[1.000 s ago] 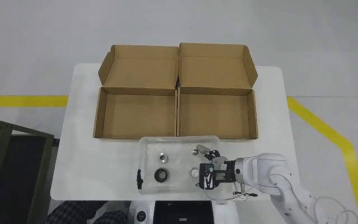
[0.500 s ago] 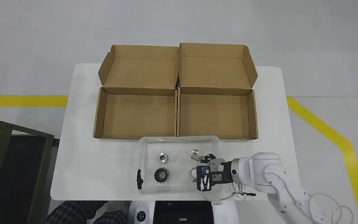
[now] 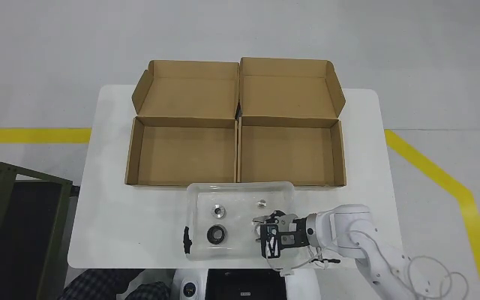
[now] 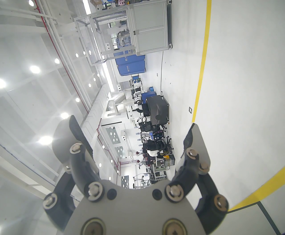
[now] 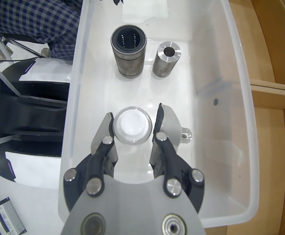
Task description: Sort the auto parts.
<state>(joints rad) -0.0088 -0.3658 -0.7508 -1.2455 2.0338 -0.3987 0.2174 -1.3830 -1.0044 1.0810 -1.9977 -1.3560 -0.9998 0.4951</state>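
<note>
A clear plastic bin at the table's front holds the parts. My right gripper is low inside it, open, its fingers on either side of a white round part; one pad touches its rim and the other stands just off it. From above, the right gripper points toward a black linear bearing and a silver cylinder. Both the bearing and the cylinder stand upright ahead of the fingers. A small clear-headed bolt lies beside one finger. My left gripper is open and holds nothing, facing the room.
Two open cardboard boxes sit side by side behind the bin, flaps up. The bin wall runs close along one side of the right gripper. A white paper scrap lies at the bin's far end. A black item hangs on its left edge.
My right gripper has slid left along the bin and come down around the white round part. The other parts have not moved.
</note>
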